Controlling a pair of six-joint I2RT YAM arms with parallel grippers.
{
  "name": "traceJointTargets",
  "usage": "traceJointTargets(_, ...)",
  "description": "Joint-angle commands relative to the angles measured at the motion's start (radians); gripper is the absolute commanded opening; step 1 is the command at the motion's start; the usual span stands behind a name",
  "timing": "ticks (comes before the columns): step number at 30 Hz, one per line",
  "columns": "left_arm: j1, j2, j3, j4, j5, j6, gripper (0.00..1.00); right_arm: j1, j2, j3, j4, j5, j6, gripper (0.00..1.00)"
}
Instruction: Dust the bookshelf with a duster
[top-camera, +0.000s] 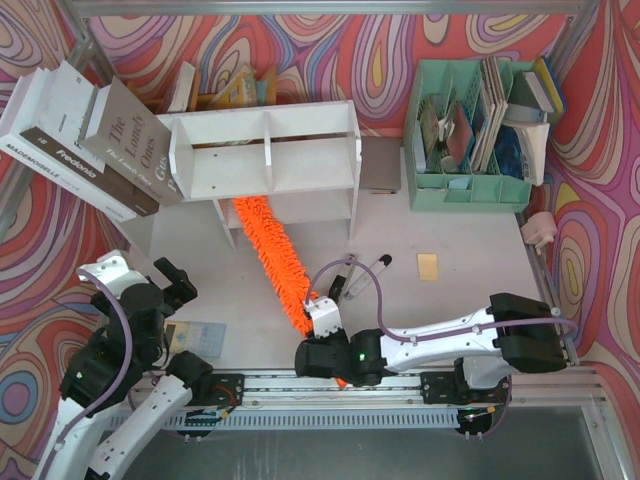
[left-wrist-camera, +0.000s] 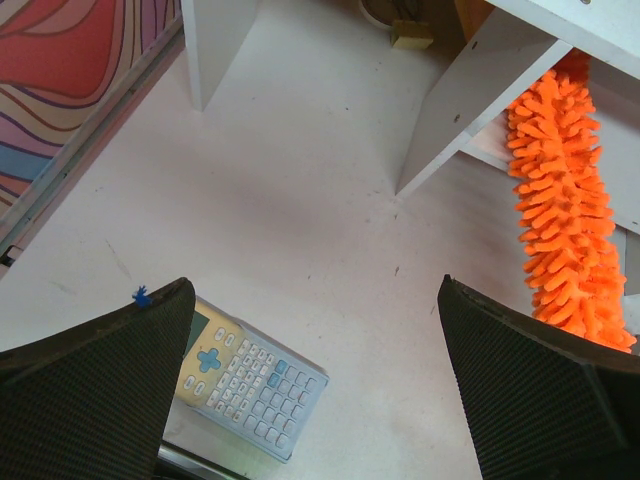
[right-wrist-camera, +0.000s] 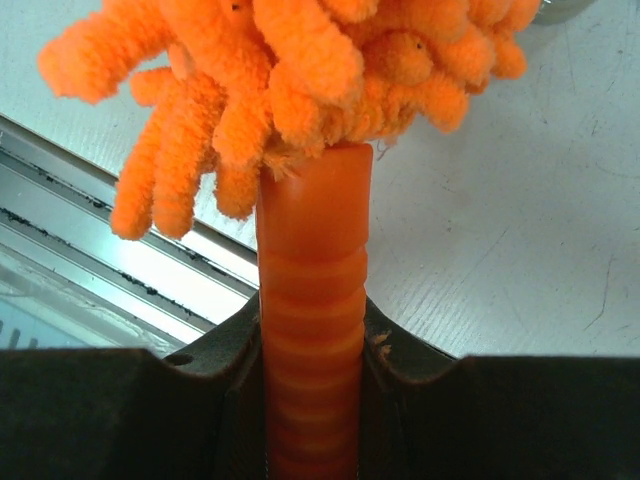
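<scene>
The white two-tier bookshelf (top-camera: 265, 165) stands at the back centre; one of its panels shows in the left wrist view (left-wrist-camera: 480, 90). The orange fluffy duster (top-camera: 272, 255) lies diagonally, its far end in the shelf's lower tier beside the divider. It also shows in the left wrist view (left-wrist-camera: 570, 200). My right gripper (top-camera: 320, 330) is shut on the duster's ribbed orange handle (right-wrist-camera: 312, 300) just below the fluffy head (right-wrist-camera: 290, 60). My left gripper (top-camera: 175, 285) is open and empty above the table, left of the duster (left-wrist-camera: 315, 290).
A calculator (left-wrist-camera: 245, 375) lies under the left gripper near the front rail (top-camera: 330, 395). Large books (top-camera: 90, 135) lean at back left. A mint organiser (top-camera: 470, 130) stands at back right. Pens (top-camera: 365, 275) and a yellow note (top-camera: 427, 266) lie right of the duster.
</scene>
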Motion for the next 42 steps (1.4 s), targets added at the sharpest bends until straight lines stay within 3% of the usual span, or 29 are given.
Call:
traceJointTargets(1, -0.005, -0.004, 0.001, -0.017, -0.022, -0.002, 0.98, -0.004, -0.024, 0.035, -0.074, 0.051, 0.044, 0.00)
traceJointTargets(8, -0.005, -0.001, 0.002, -0.014, -0.022, 0.001, 0.98, 0.011, -0.057, 0.019, -0.049, -0.031, -0.027, 0.00)
traceJointTargets(12, -0.006, 0.002, 0.003, -0.017, -0.024, 0.000, 0.98, 0.072, -0.043, 0.062, -0.083, 0.002, -0.035, 0.00)
traceJointTargets(26, -0.006, 0.012, 0.003, -0.018, -0.027, 0.000, 0.98, 0.236, -0.093, 0.082, -0.271, 0.059, 0.106, 0.00)
traceJointTargets(36, -0.005, 0.012, 0.004, -0.020, -0.030, -0.001, 0.98, 0.232, -0.071, 0.113, -0.328, 0.162, 0.179, 0.00)
traceJointTargets(42, -0.005, 0.003, 0.003, -0.024, -0.033, -0.005, 0.98, 0.150, -0.040, 0.166, -0.263, 0.154, 0.101, 0.00)
